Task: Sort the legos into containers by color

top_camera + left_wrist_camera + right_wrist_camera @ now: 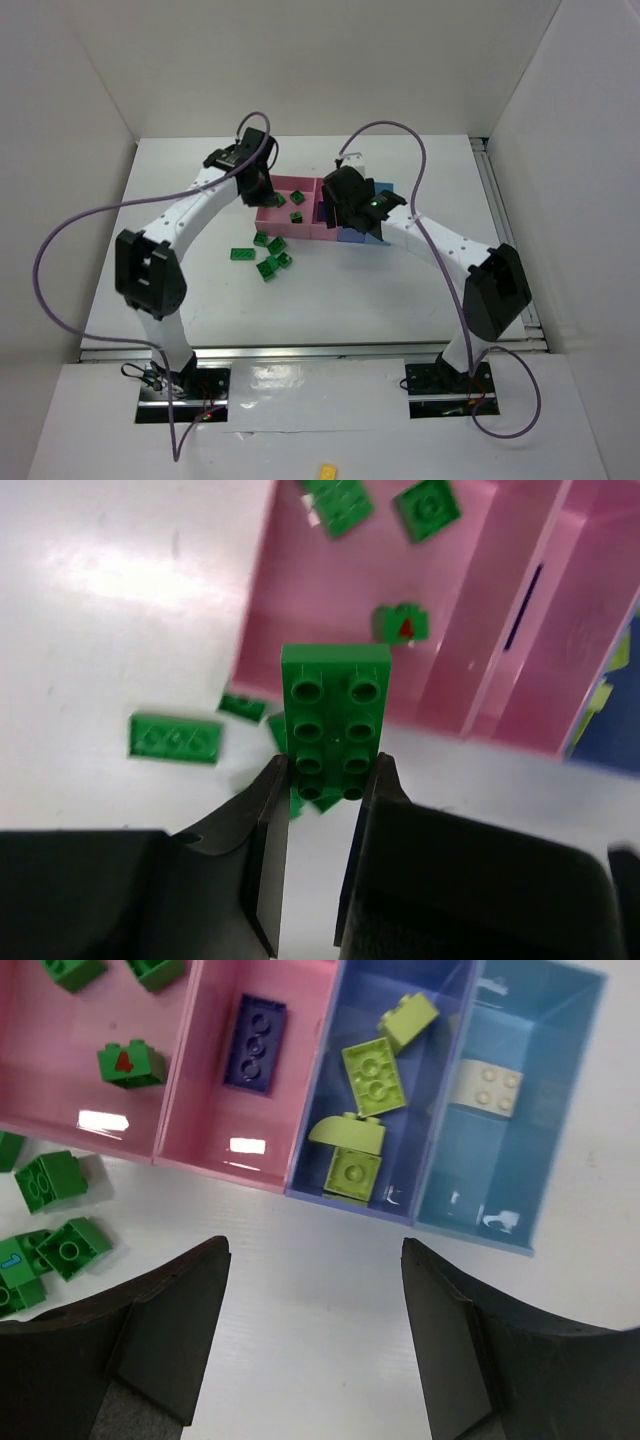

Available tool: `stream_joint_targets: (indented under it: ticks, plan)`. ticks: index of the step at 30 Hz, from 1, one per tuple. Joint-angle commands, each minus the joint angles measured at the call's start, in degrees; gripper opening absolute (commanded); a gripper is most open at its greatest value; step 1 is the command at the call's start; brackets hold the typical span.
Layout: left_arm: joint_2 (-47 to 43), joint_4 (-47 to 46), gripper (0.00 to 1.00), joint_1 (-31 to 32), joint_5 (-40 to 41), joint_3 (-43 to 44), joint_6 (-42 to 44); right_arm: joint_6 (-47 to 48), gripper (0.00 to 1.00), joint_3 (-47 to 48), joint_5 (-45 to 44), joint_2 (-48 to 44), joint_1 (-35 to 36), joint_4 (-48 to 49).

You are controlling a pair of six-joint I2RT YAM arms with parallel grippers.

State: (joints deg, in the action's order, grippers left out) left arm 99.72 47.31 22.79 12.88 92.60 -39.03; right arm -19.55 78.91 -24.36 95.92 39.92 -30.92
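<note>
- My left gripper (pixel 325 780) pinches a green brick (pixel 335 720) by its near end. The jaws are closed narrowly on its sides, and the brick juts past the fingertips at centre frame in the left wrist view.
- The brick's far end reaches past the near edge of the tray (pixel 330 610). Three sorted green pieces (pixel 402 623) lie in its big pink bin at upper centre. I cannot judge the height above the wall.
- I judge the step in hand to be the drop. I would carry the brick forward until all of it is past the wall, lower it, then open, so it cannot tip back onto the table (pixel 320 1220).
- My right gripper (pixel 313 1250) is spread wide and holds nothing, at the lower frame of its own view, short of the blue bins.
- A purple brick (pixel 256 1042), yellow-green bricks (pixel 372 1075) and a beige brick (pixel 485 1087) each sit in separate bins.
- Loose green bricks (pixel 268 258) wait left of centre in the top view.
</note>
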Motion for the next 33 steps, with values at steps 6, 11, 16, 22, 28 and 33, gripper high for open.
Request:
stream_joint_targets:
  ticks: [6, 11, 16, 22, 28, 33]
  plan:
    - [23.3, 7.2, 0.74, -1.2, -2.5, 28.5, 2.2, -3.1, 0.77, -3.6, -7.6, -12.6, 0.5, 0.9]
    - [19.9, 8.8, 0.82, -1.7, 0.4, 28.6, 0.5, -3.7, 0.77, -4.1, -8.2, -13.2, 0.0, -0.3]
    - [5.9, 8.8, 0.76, -5.3, 3.2, 8.0, -5.2, -3.7, 0.77, -4.6, -6.5, -11.5, 0.0, 0.9]
    - [-4.3, 3.4, 0.85, -13.0, -4.3, -16.8, -14.6, -2.5, 0.77, -2.9, -5.0, -8.6, 0.5, 2.2]
    - [-1.4, -0.1, 0.91, -15.4, -11.6, -19.2, -17.7, -2.5, 0.77, -1.7, -3.4, -7.3, 1.0, 2.2]
    - [3.1, -2.6, 0.88, -15.9, -12.5, -18.3, -21.6, -2.5, 0.77, -1.7, -2.9, -7.3, 1.0, 2.2]
